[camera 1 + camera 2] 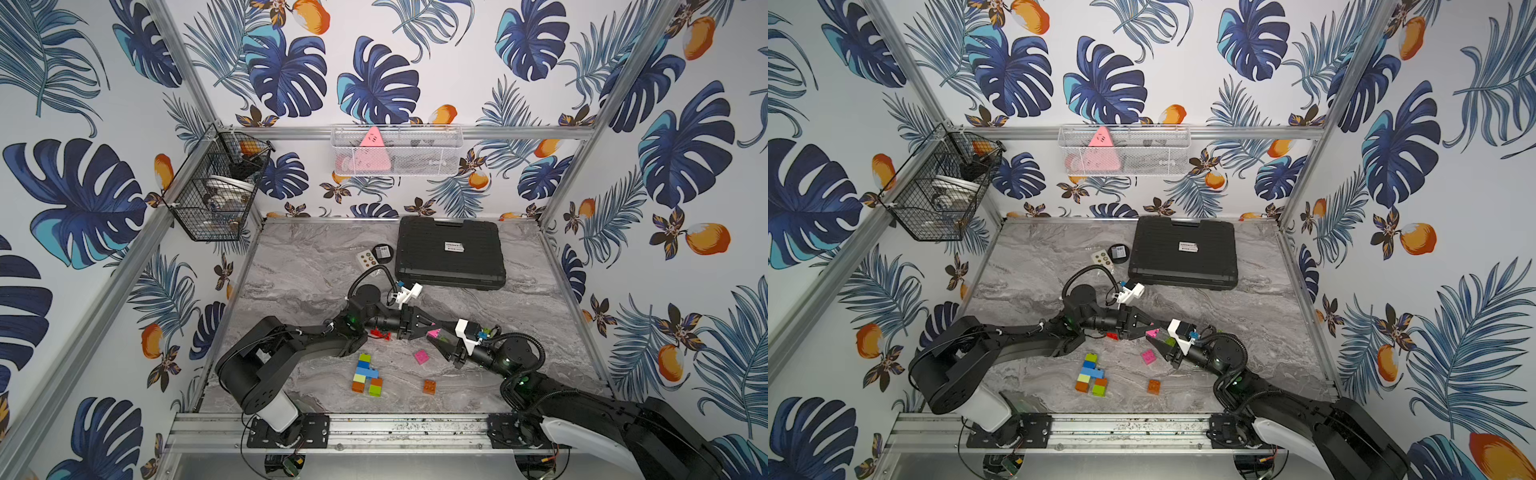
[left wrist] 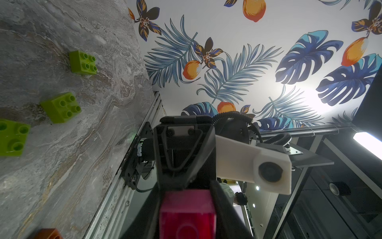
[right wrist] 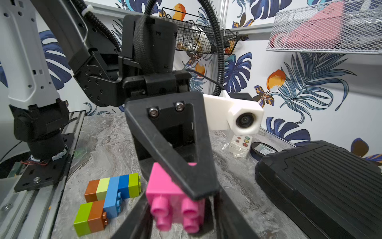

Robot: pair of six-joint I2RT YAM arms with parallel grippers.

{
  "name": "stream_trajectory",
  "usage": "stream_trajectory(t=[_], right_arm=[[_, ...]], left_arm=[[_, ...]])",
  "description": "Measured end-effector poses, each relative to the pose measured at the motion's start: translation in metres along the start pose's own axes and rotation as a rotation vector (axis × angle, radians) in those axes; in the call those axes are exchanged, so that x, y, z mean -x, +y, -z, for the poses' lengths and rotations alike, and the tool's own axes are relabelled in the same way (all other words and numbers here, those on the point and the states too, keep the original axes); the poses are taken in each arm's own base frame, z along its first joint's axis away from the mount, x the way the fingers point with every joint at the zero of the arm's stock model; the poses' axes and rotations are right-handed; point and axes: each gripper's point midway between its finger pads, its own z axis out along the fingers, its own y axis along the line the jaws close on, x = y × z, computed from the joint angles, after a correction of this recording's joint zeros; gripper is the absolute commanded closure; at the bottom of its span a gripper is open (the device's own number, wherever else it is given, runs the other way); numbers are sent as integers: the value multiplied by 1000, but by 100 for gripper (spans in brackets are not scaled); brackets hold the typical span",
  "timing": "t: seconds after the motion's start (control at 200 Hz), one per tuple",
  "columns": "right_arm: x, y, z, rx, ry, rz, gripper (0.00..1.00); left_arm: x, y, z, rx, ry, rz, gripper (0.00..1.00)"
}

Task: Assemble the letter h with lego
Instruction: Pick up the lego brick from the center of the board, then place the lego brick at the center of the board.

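A pink lego brick (image 1: 433,332) hangs above the mid table between both grippers. My left gripper (image 1: 431,329) is shut on it; the left wrist view shows the brick (image 2: 187,217) wedged between the jaws. My right gripper (image 3: 177,217) meets it from the opposite side, turned crosswise, with its fingers close against the brick's (image 3: 165,198) two sides, studs facing that camera. A part-built stack (image 1: 365,374) of green, blue, light blue and orange bricks lies flat nearer the front. Loose bricks lie around: pink (image 1: 422,356), orange (image 1: 429,386), red (image 1: 380,333), green (image 2: 61,107).
A black case (image 1: 449,253) fills the back right of the table. A white card with coloured dots (image 1: 366,259) and a black disc (image 1: 382,252) lie beside it. A black wire basket (image 1: 216,183) and a white mesh basket (image 1: 395,149) hang on the walls.
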Motion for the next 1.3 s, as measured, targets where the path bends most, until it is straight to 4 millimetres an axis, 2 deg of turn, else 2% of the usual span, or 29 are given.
stream_trajectory(t=[0.145, 0.315, 0.44, 0.535, 0.655, 0.755, 0.871, 0.951, 1.021, 1.131, 1.301], right_arm=[[-2, 1, -2, 4, 12, 15, 71], [-1, 5, 0, 21, 19, -23, 79], [6, 5, 4, 12, 14, -98, 79], [11, 4, 7, -9, 38, -191, 79], [-5, -2, 8, -74, 178, -366, 80], [-31, 2, 9, -106, 376, -510, 80], [-66, 1, 16, -216, 641, -683, 80], [-92, 2, 26, -313, 814, -790, 79], [-113, 6, 42, -405, 959, -860, 78], [-134, 14, 64, -539, 1145, -898, 78], [-153, 20, 87, -684, 1305, -838, 70]], left_arm=[[4, 5, 0, -10, -14, 22, 67], [3, 9, 7, -26, -12, 28, 52], [18, 10, 25, 12, -92, 13, 23], [30, 0, 44, 66, -162, -55, 1], [53, -7, 75, 229, -325, -171, 1], [66, 3, 108, 422, -469, -241, 1], [68, 41, 155, 697, -613, -246, 1], [61, 75, 185, 888, -669, -226, 1], [52, 96, 206, 1013, -691, -212, 1], [48, 106, 224, 1107, -731, -225, 1], [47, 113, 235, 1164, -761, -223, 1]])
